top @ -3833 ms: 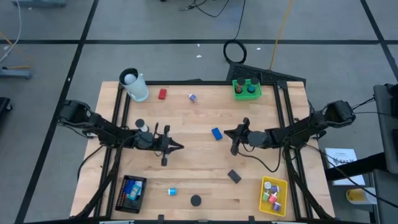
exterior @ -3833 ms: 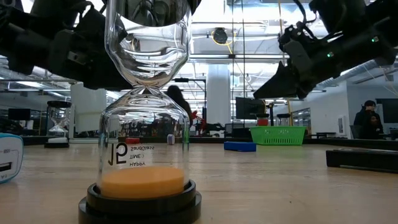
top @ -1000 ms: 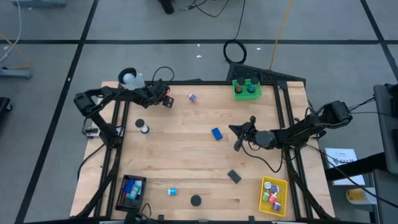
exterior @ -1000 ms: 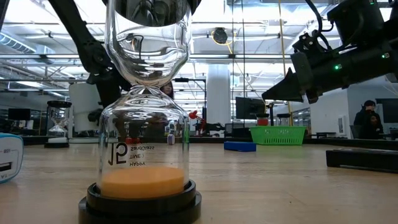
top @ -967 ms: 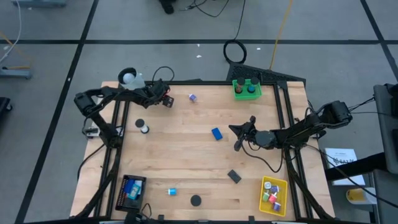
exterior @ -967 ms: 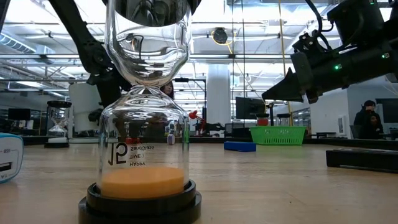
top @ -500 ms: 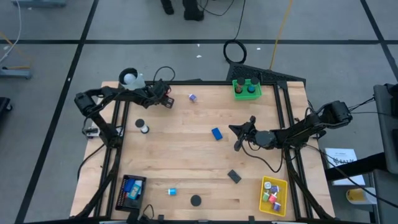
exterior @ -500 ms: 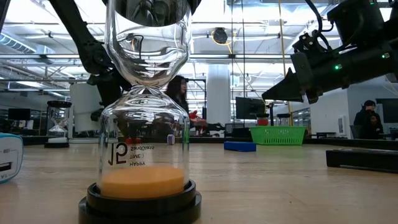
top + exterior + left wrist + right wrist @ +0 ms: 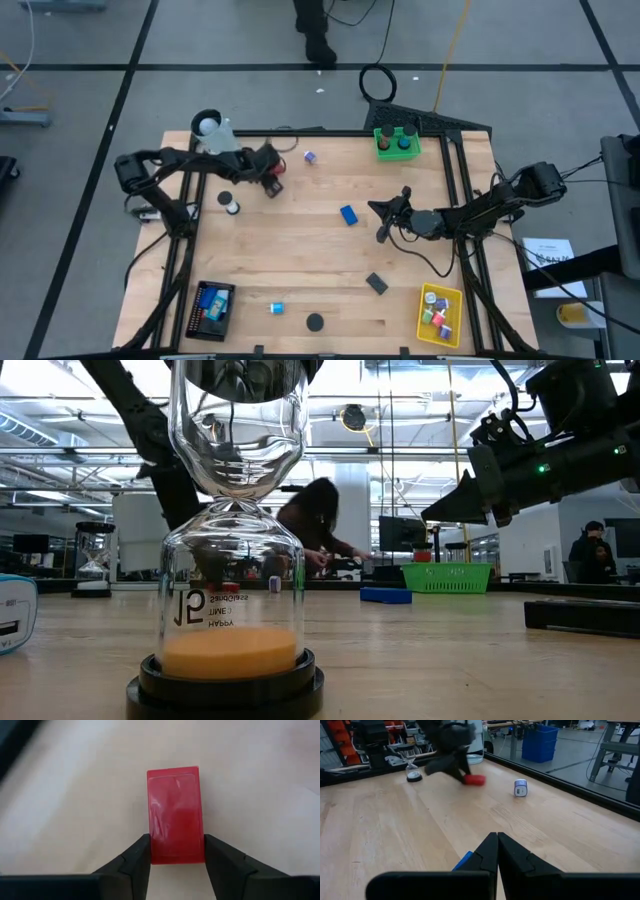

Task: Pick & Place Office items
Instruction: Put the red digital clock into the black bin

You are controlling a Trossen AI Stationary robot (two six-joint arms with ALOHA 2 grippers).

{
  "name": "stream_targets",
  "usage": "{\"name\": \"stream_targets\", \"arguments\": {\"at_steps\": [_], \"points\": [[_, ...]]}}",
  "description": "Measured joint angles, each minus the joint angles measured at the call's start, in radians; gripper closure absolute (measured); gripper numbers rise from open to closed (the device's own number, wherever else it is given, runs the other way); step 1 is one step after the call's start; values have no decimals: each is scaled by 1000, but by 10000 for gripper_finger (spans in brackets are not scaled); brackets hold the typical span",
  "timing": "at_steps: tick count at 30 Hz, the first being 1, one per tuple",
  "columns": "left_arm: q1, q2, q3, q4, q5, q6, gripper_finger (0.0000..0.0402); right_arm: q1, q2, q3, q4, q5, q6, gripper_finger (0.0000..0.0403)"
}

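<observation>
My left gripper [image 9: 272, 185] is over the table's far left part, shut on a red block [image 9: 175, 812]; the right wrist view shows the same block [image 9: 474, 780] low over the wood. My right gripper [image 9: 372, 209] hangs shut at mid-table right, next to a blue block [image 9: 348, 214] that lies flat on the table. Also lying loose are a small white-and-purple piece [image 9: 310, 157], a black block [image 9: 376, 283] and a teal block [image 9: 277, 308]. My left gripper pinches the red block's two long sides [image 9: 151, 845] between its two fingers, near the end closest to the wrist. The fingers slant down from above and lie along the block, which sticks out past the fingertips. Whether it is clear of the table, I cannot tell.
A white cup [image 9: 215, 135] stands at the far left corner. A green tray [image 9: 397, 143] is at the far right, a yellow tray [image 9: 439, 312] near right, a black mesh tray [image 9: 211, 310] near left. A tall hourglass [image 9: 232, 560] stands at the near edge, a small one [image 9: 231, 206] at left.
My left gripper has moved from mid-table left toward the table's far edge, near the white cup, rolling its wrist. The red block is now in its grip. My right arm has kept still. A person has walked past beyond the far edge.
</observation>
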Motion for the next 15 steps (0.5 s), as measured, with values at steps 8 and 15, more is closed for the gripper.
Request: {"name": "stream_targets", "arguments": {"at_steps": [8, 15], "points": [[-188, -55, -3, -81, 53, 123, 229, 0, 0, 0, -2, 0, 0, 403], [-224, -55, -3, -15, 46, 29, 179, 0, 0, 0, -2, 0, 2, 403]]}}
